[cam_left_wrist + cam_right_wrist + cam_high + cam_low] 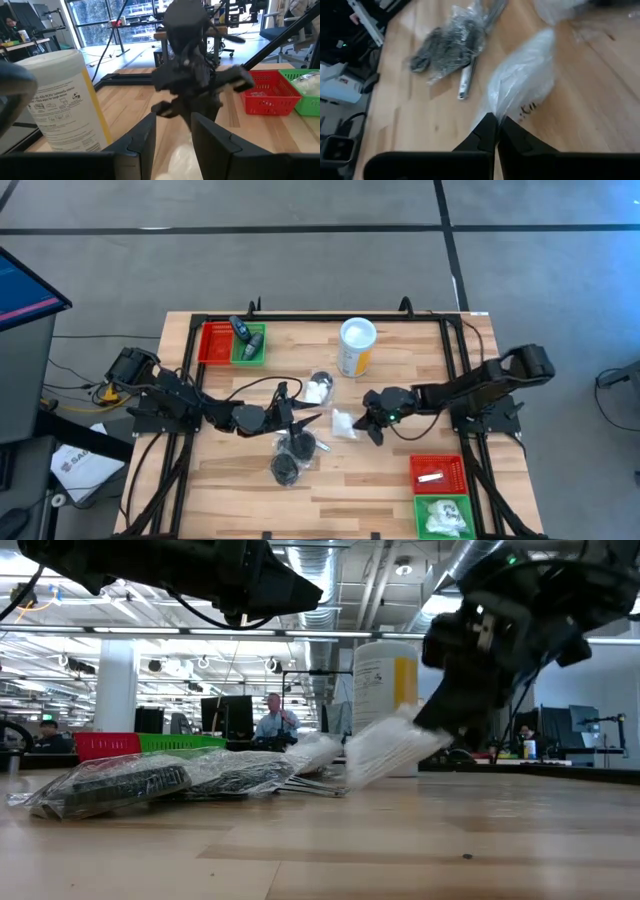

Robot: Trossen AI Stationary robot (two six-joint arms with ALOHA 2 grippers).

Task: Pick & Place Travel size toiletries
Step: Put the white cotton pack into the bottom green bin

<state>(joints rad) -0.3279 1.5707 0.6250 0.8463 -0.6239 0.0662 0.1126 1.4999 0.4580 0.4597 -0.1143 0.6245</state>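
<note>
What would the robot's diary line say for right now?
right gripper: shut on white packet, one end raised | left gripper: open, nearby | wrapped pucks: on table

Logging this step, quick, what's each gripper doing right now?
Left gripper: open, empty, over mid-table.
Right gripper: shut on a white packet, lifting one end.

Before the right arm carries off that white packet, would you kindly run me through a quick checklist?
1. Right gripper shut on white packet: ok.
2. Packet clear of the table: not ok, its far end is down.
3. Left gripper out of the way: cannot tell; it hovers open near the yellow canister.
4. Red bin by the right arm has room: ok.
5. Wrapped pucks apart from the packet: ok.
</note>
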